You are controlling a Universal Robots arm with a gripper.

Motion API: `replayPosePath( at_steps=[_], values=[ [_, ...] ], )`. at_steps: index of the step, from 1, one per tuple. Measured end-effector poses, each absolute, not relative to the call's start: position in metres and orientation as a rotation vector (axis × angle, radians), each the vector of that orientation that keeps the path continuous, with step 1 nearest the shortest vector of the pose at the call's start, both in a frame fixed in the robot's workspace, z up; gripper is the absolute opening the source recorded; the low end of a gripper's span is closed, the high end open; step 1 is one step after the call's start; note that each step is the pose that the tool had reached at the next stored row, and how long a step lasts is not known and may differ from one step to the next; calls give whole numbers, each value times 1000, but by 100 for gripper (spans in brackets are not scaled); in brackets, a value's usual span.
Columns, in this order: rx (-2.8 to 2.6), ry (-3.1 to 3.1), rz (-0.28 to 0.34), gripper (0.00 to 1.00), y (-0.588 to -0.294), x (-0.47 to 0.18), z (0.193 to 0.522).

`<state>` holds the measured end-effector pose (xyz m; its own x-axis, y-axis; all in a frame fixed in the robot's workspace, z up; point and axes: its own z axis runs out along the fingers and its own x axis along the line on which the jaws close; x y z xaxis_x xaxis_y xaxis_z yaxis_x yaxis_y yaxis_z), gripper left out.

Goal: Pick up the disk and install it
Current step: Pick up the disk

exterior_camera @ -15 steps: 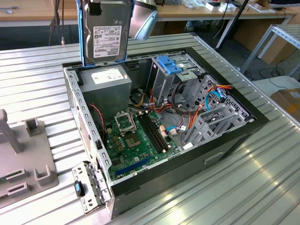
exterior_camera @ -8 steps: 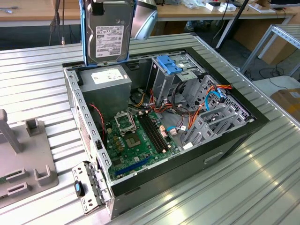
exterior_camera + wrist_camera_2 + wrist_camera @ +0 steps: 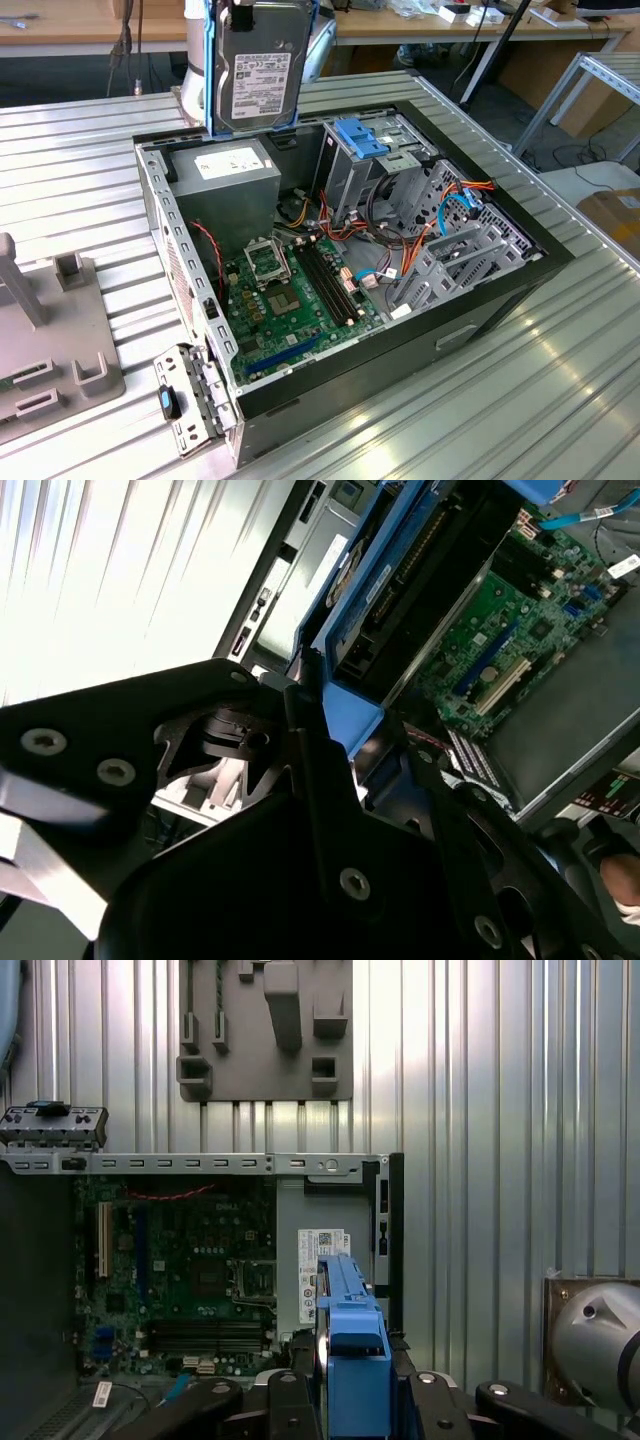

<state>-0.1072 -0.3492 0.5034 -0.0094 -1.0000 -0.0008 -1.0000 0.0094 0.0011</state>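
Disk (image 3: 262, 70) held aloft: I am holding it upright, label turned to the exterior view, above the rear of the open case (image 3: 480, 318), over the power supply (image 3: 228, 178) and touching nothing below. My pincer (image 3: 352, 1392) is clamping the disk's upper end across its thin dimension, jaws drawn in to little more than that thickness, with the blue frame (image 3: 350, 1345) showing between them in the first wrist view. The motherboard (image 3: 290, 300) is lying well beneath, and the drive cage with its paler blue bracket (image 3: 362, 137) is sitting apart toward the exterior view's right. I am judging the disk dense and rigid, heavy for its bulk, and hanging entirely from one end (so any slip would swing it). The bare metal faces are looking slick, whereas the plastic frame should give slightly and bite better. The frame rails are therefore the surer hold. A knock against the case wall could harm it.
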Motion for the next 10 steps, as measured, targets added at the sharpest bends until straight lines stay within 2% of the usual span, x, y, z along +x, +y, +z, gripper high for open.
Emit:
replayPosePath(
  at_steps=[10],
  values=[
    [2211, -2232, -2, 37, -349, -89, 503]
  ],
)
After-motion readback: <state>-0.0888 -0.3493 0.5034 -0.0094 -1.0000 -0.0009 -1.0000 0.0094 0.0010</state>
